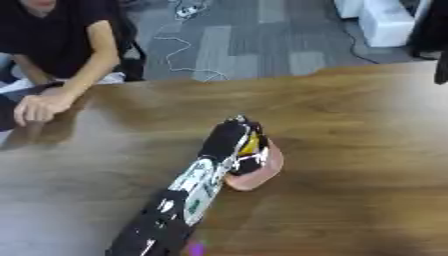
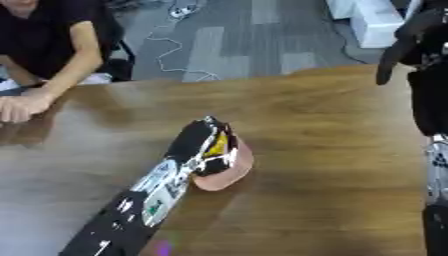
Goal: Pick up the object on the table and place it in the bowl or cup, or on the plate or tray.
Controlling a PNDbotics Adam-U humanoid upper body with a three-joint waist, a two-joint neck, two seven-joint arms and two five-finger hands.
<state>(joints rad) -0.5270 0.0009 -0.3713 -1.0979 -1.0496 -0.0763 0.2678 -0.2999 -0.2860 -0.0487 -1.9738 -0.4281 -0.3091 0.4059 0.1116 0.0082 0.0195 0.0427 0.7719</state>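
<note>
A pink bowl (image 1: 265, 171) sits near the middle of the wooden table (image 1: 350, 130). My left arm reaches in from the lower left, and my left hand (image 1: 229, 140) hangs over the bowl's left side. Its fingers are curled round a small yellow object (image 1: 252, 144), which sits just above the bowl's inside. The hand hides most of the object and the bowl's left rim. My right hand (image 2: 404, 42) is raised at the upper right edge in the right eye view, fingers relaxed and holding nothing.
A person sits at the far left edge with their hands (image 1: 39, 107) resting on the table. A small purple spot (image 1: 194, 248) shows at the bottom edge by my left forearm. White boxes (image 1: 385, 20) and cables lie on the floor beyond.
</note>
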